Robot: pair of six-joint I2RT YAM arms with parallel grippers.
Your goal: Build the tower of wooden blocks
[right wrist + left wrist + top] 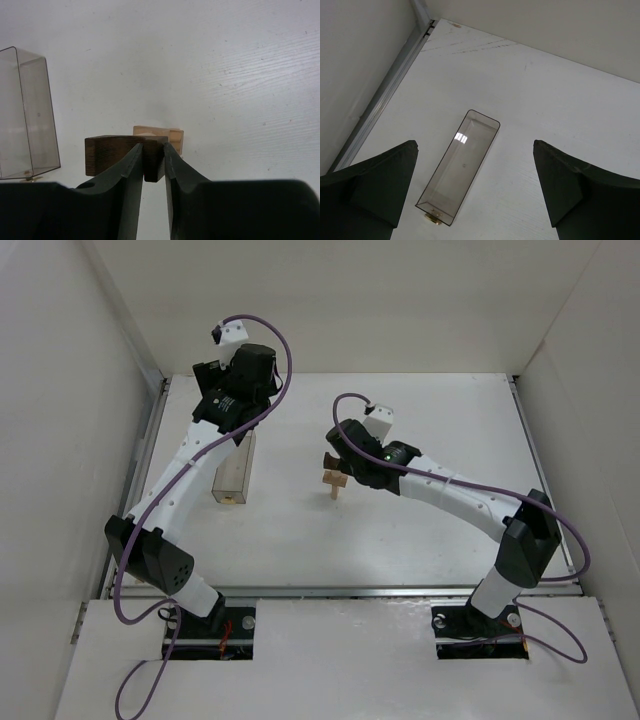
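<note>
We see the right gripper (152,150) pinching the dark brown block (107,156) near the middle of the table (420,530). The block seemingly rests on the pale wood block tower (172,139), whose lower part shows below the gripper. The left gripper (475,145) hangs wide open and empty above the clear box (462,165), near the table's left edge.

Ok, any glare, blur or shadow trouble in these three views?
Top external: even light, soft shadows, wood block tower tiny. Left wrist: small bright reflection on the clear plastic box, otherwise sharp. Right wrist: dark brown block sharp, right gripper nearly black, detail lost.
</note>
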